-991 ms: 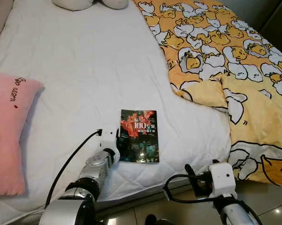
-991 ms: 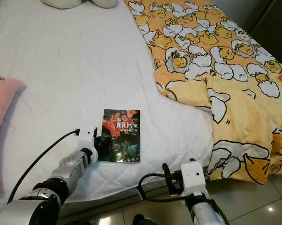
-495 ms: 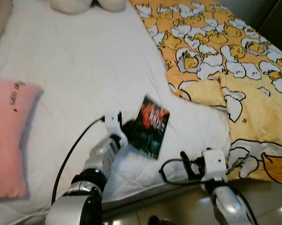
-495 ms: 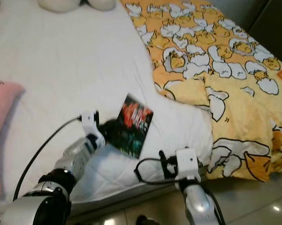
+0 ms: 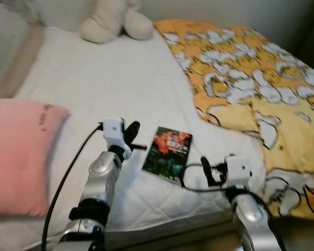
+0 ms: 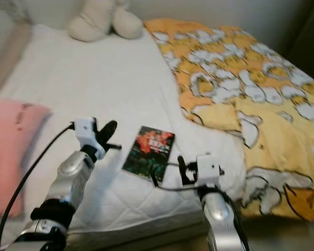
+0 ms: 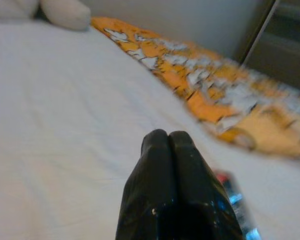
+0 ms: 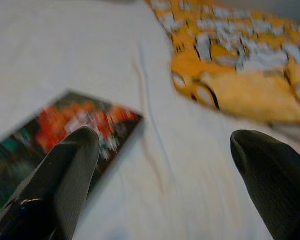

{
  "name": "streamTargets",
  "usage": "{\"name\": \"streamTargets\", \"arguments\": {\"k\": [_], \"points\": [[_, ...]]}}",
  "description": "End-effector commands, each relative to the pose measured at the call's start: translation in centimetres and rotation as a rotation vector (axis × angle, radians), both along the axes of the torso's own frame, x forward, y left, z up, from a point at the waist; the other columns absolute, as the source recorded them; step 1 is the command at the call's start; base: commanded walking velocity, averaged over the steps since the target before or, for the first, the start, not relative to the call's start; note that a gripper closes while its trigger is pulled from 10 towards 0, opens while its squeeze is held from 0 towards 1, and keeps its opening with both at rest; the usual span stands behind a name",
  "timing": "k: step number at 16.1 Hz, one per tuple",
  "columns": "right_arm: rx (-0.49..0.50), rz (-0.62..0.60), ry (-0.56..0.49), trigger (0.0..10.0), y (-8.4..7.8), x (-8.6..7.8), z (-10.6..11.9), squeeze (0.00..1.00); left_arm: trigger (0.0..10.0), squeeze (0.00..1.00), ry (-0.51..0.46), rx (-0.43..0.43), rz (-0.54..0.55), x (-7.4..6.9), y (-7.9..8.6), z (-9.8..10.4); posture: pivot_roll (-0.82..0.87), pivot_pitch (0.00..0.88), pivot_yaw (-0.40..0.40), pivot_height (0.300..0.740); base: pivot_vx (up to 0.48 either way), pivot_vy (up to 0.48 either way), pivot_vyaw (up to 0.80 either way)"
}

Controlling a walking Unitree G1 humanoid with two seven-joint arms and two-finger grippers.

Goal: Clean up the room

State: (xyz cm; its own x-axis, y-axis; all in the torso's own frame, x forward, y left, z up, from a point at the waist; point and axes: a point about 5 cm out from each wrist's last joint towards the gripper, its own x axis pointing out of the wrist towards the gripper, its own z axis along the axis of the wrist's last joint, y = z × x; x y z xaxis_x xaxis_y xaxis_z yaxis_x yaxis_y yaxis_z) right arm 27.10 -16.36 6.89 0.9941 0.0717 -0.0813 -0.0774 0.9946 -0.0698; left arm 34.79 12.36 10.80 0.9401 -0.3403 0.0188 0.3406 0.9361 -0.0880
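While the book [image 5: 168,155] lies flat on the white bed [image 5: 115,89] near its front edge, between a pink pillow [image 5: 18,154] and a yellow blanket [image 5: 261,89], the left gripper [image 7: 168,141] hovers beside it with fingers pressed together and the right gripper [image 8: 164,165], fingers spread wide, hovers to its right.

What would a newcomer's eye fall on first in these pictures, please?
Probably the yellow cartoon-print blanket heaped over the right side of the white bed, and the pink pillow at its left edge. Between them a dark book lies near the bed's front edge, with the left gripper and right gripper flanking it.
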Motion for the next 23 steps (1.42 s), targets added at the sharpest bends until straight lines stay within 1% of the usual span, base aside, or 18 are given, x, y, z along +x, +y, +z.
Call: {"name": "streamTargets", "arguments": {"k": [1,2,3,4,6,7,8,9,10,12,13,16,17,18,21,22,23], "points": [[0.011,-0.028,-0.002,10.0,-0.5,0.1,-0.1,0.00,10.0,0.00,-0.010,0.066,0.004,0.1,-0.4,-0.1,0.14,0.000,-0.037,0.740,0.000,0.000,0.00],[0.007,-0.028,-0.001,10.0,-0.5,0.2,-0.1,0.00,10.0,1.00,-0.005,0.059,0.018,0.4,0.1,-0.4,0.13,0.000,-0.039,0.740,0.000,0.000,0.00],[-0.001,-0.031,-0.006,10.0,-0.5,0.3,-0.1,0.00,10.0,1.00,0.005,0.113,0.029,0.5,0.3,-0.6,0.13,0.000,-0.041,0.740,0.000,0.000,0.00],[-0.002,-0.047,-0.012,10.0,-0.5,0.1,-0.1,0.00,10.0,1.00,0.038,0.202,0.068,0.7,0.6,-1.1,0.12,0.000,-0.043,0.740,0.000,0.000,0.00],[0.005,-0.069,-0.017,10.0,-0.5,-0.9,-0.4,0.00,10.0,1.00,0.055,0.259,0.126,0.6,1.2,-1.8,0.09,0.007,-0.034,0.740,0.000,0.000,0.00],[0.026,-0.103,-0.018,10.0,-0.9,-1.5,-0.6,0.00,10.0,1.00,0.050,0.279,0.145,0.3,1.3,-2.3,0.09,0.011,-0.031,0.740,0.000,0.000,0.00],[0.072,-0.148,-0.008,10.0,-1.4,-1.9,-0.8,0.00,10.0,1.00,0.060,0.264,0.150,-0.1,1.1,-2.9,0.08,0.016,-0.028,0.740,0.000,0.000,0.00],[0.142,-0.202,0.025,10.0,-2.0,-2.2,-1.3,0.00,10.0,1.00,0.061,0.247,0.159,-0.6,0.8,-3.4,0.08,0.019,-0.028,0.740,0.000,0.000,0.00],[0.170,-0.212,0.045,10.0,-2.1,-2.4,-1.5,0.00,10.0,1.00,0.065,0.243,0.160,-0.9,0.5,-3.8,0.07,0.026,-0.026,0.740,0.000,0.000,0.00],[0.143,-0.173,0.026,10.0,-1.8,-2.5,-1.2,0.00,10.0,1.00,0.063,0.284,0.143,-1.3,-0.4,-4.3,0.07,0.033,-0.029,0.740,0.000,0.000,0.00],[0.119,-0.155,0.023,10.0,-1.7,-2.5,-1.2,0.00,10.0,1.00,0.057,0.292,0.135,-1.2,-0.7,-4.3,0.07,0.032,-0.030,0.740,0.000,0.000,0.00],[0.079,-0.140,0.025,10.0,-1.7,-2.3,-1.2,0.00,10.0,1.00,0.047,0.226,0.098,-0.7,-1.2,-3.5,0.07,0.017,-0.032,0.740,0.000,0.000,0.00],[0.048,-0.131,0.025,10.0,-1.6,-2.1,-1.2,0.00,10.0,1.00,0.040,0.217,0.086,-0.6,-1.4,-3.3,0.07,0.011,-0.032,0.740,0.000,0.000,0.00],[0.037,-0.132,0.029,10.0,-1.6,-2.1,-1.2,0.00,10.0,1.00,0.037,0.218,0.082,-0.6,-1.5,-3.3,0.07,0.009,-0.032,0.740,0.000,0.000,0.00],[0.078,-0.123,0.042,10.0,-1.2,-1.7,-1.4,0.00,10.0,1.00,0.001,0.228,0.083,-0.8,-1.6,-3.1,0.10,0.019,-0.030,0.740,0.000,0.000,0.00],[0.101,-0.118,0.052,10.0,-1.0,-1.2,-1.5,0.00,10.0,1.00,-0.022,0.233,0.089,-0.7,-1.3,-2.7,0.11,0.038,-0.030,0.740,0.000,0.000,0.00],[0.158,-0.124,0.075,10.0,-0.9,-0.4,-1.7,0.00,10.0,1.00,-0.034,0.219,0.101,-0.6,-0.8,-2.3,0.12,0.060,-0.026,0.740,0.000,0.000,0.00]]}}
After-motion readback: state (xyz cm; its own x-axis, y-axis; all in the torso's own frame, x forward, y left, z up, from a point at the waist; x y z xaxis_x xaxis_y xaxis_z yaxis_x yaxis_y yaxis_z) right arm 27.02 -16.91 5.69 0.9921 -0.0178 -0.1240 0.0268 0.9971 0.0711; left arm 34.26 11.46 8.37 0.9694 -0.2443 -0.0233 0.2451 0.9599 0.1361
